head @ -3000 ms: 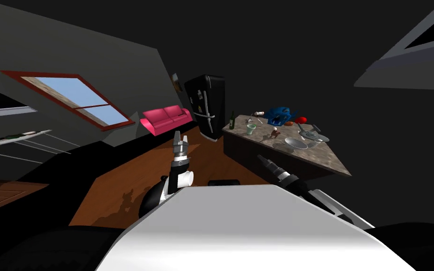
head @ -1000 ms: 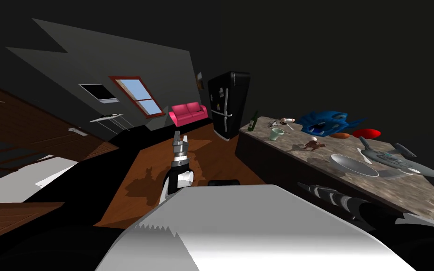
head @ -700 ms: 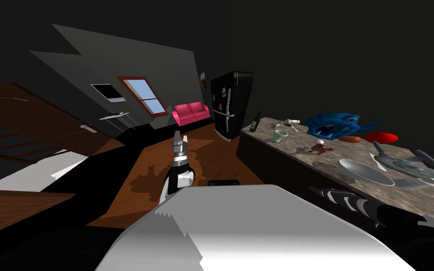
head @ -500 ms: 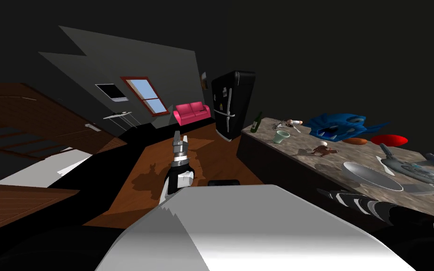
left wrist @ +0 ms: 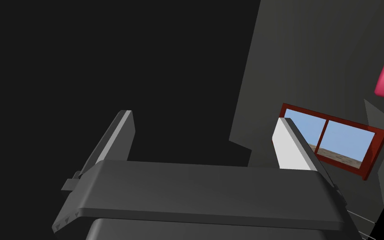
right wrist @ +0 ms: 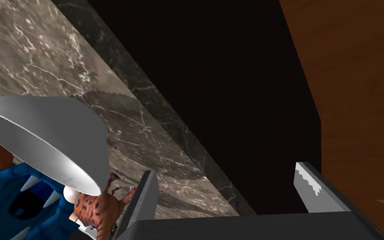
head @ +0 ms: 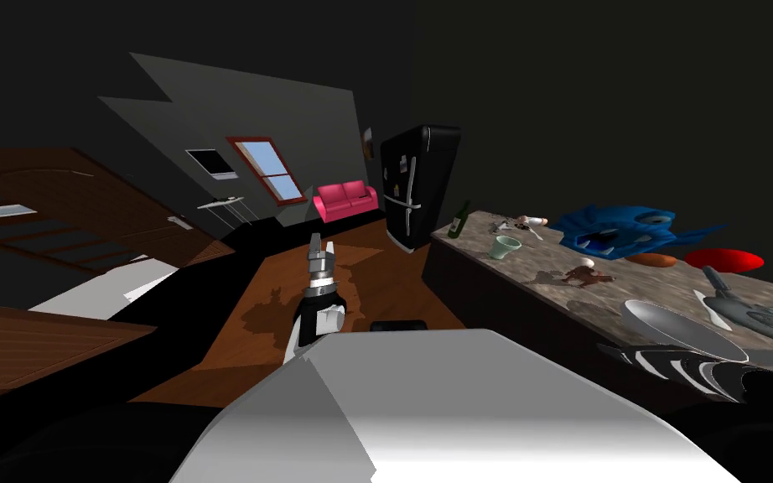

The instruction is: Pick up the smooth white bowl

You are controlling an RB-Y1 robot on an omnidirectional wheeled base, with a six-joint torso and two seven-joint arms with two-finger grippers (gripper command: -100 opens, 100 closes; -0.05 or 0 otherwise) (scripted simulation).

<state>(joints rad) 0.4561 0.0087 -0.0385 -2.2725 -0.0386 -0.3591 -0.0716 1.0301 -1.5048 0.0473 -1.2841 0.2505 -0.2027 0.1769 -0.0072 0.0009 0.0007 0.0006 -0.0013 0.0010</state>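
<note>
white bowl [right wrist: 49, 133] on counter [right wrist: 28, 54], beside right end effector [right wrist: 225, 170]

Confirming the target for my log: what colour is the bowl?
The bowl is plain greyish white, clearest in the right wrist view.

**No legible writing**

No word, number or brand can be read on anything here. The black fridge [head: 417, 186] has small pale patches on its door, too small to tell whether they carry text. The green bottle [head: 459, 220] on the stone counter [head: 536, 283] is too small for any label to be read.
</note>
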